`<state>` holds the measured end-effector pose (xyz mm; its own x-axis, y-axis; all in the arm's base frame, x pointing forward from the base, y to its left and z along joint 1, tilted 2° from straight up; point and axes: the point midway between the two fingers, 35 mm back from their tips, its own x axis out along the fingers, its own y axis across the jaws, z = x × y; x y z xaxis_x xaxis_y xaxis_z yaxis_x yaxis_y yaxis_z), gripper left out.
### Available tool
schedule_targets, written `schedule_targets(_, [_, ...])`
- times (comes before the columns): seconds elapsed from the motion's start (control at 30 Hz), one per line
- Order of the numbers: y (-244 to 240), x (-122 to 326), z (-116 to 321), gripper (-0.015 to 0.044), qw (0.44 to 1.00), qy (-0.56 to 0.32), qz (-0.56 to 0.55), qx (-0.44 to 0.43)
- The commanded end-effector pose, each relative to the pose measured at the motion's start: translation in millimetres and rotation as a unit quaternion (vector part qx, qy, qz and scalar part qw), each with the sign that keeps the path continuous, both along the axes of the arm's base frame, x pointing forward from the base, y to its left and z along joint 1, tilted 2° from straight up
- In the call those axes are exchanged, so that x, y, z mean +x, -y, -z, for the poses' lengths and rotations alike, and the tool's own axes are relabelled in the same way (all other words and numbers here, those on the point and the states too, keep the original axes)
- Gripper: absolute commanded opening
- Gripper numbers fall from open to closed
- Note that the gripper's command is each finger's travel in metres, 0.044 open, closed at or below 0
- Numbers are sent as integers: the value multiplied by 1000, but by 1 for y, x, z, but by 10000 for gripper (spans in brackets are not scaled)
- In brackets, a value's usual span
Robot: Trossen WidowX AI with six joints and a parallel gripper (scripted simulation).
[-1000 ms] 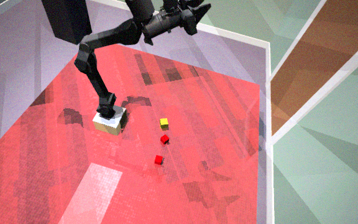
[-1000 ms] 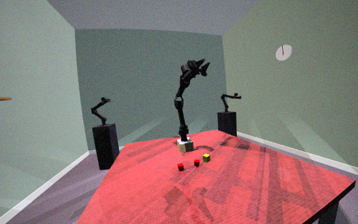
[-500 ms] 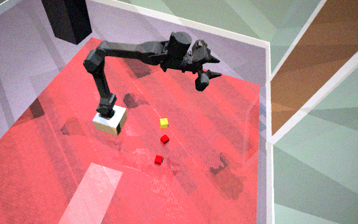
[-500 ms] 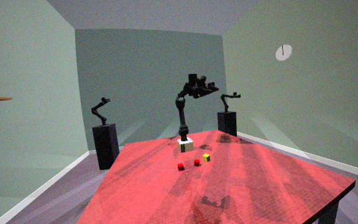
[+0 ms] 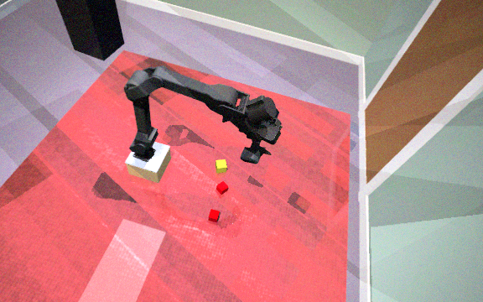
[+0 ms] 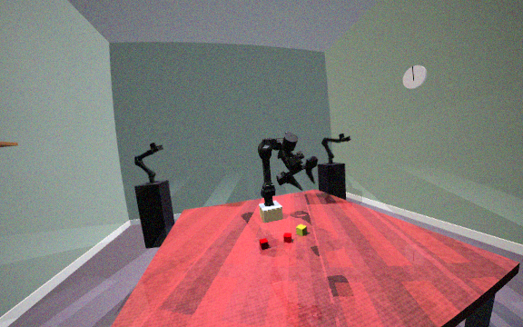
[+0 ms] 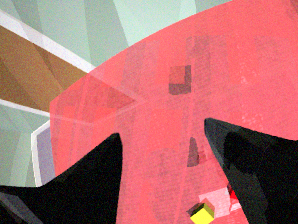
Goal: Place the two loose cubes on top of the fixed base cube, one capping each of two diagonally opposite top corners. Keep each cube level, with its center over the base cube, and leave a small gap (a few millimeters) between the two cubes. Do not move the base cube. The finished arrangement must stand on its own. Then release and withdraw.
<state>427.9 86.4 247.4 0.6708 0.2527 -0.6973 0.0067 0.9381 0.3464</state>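
Your gripper (image 5: 253, 156) hangs above the table (image 5: 267, 252) with its jaws apart and nothing between them, just beside the yellow cube (image 5: 221, 165). The two red cubes (image 5: 222, 187) (image 5: 214, 215) lie in a line beyond it, each well apart from the others. Which cube is the fixed base is not clear from here; judge that before you commit. Centre the fingers squarely over a loose cube's flat faces, come down straight, and close only when it sits evenly between them.
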Motion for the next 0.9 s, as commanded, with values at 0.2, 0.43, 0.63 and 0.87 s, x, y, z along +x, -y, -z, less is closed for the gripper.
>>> schedule_targets(0.2, [36,-51,111,265,968,-226,106,-39])
schedule_targets(0.43, [56,-96,158,265,921,-347,161,-75])
schedule_targets(0.63, [59,-103,163,265,913,-362,168,-81])
schedule_targets(0.87, [59,-101,178,265,913,-362,168,-81])
